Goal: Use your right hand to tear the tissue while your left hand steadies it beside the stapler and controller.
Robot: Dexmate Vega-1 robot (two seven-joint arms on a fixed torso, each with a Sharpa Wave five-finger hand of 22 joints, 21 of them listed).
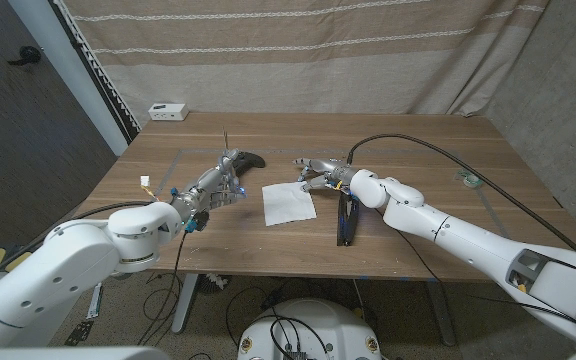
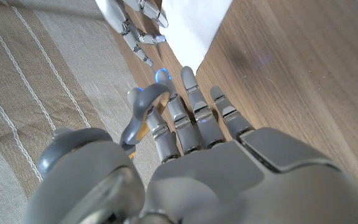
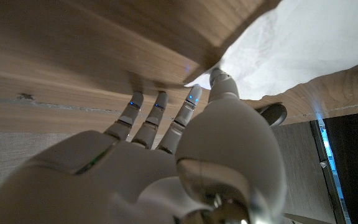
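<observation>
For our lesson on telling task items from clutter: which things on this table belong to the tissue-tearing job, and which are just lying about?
Part of the job:
tissue
right hand
left hand

Just lying about:
dark controller
black stapler
white box at the far edge
small round greenish item near the right edge
black cable across the table
</observation>
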